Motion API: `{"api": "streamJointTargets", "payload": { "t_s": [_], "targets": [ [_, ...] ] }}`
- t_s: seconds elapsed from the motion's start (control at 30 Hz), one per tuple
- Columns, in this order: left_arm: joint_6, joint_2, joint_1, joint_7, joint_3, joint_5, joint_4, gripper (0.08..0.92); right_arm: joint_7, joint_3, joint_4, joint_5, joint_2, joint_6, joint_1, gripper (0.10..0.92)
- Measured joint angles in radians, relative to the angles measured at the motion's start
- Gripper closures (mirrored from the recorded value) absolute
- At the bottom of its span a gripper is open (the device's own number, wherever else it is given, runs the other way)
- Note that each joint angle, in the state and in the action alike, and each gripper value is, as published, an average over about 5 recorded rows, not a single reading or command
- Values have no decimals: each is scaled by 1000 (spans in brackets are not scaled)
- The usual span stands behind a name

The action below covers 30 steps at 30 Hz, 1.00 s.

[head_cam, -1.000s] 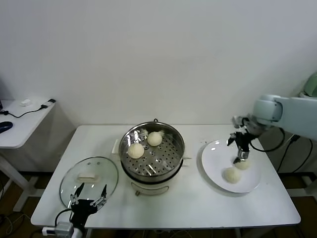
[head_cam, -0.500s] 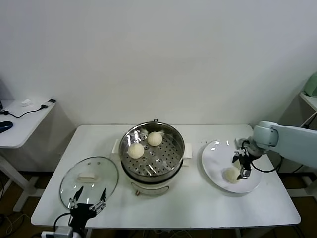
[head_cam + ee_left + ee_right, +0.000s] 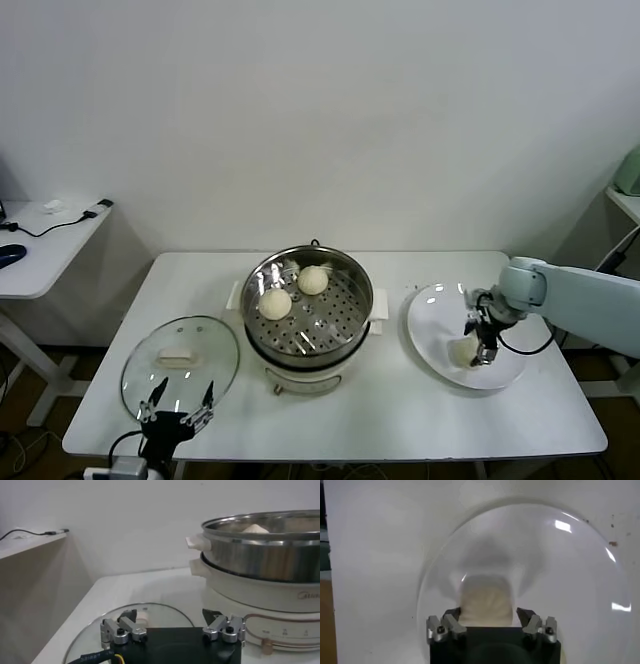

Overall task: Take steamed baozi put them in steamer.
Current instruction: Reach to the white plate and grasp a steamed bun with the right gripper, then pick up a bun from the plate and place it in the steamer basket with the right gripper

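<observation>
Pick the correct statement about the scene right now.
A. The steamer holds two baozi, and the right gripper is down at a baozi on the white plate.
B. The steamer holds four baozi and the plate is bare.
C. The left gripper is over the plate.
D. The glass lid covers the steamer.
A: two baozi lie in the steamer, while the right gripper straddles a baozi on the plate.
</observation>
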Motion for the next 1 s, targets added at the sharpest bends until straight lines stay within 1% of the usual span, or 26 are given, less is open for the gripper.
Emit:
{"api": "streamJointTargets", "payload": {
  "t_s": [0.07,0.27,0.47,0.77,1.0],
  "targets": [
    [0,0,1,0,0,0,0,177,-4,0,4,0,-3,-1,2,360],
    [2,-1,3,0,6,3,-7,177,-23,-17,28,0,-8,7,41,364],
    [7,-1,4,0,11,5,-16,177,-73,-90,56,21,22,43,183,364],
    [9,2,5,-1,14,4,-31,177,-179,-172,108,86,157,158,495,364],
    [12,2,1,0,22,5,-39,177,-210,-128,201,81,290,280,621,364]
  ]
}}
